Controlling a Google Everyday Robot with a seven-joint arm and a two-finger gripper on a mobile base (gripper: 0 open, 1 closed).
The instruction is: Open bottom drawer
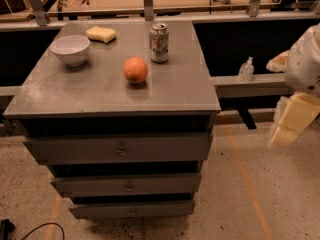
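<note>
The bottom drawer is the lowest and slimmest grey front of three on the grey metal cabinet, with a small round knob at its centre. It looks pushed in, with a dark gap above it. My gripper, cream-coloured under the white arm, hangs at the right edge of the view. It is off to the right of the cabinet, higher than the cabinet top, and touches nothing.
On the cabinet top stand a white bowl, a yellow sponge, a soda can and an orange. A small clear bottle sits on a ledge behind. A black cable lies on the speckled floor at lower left.
</note>
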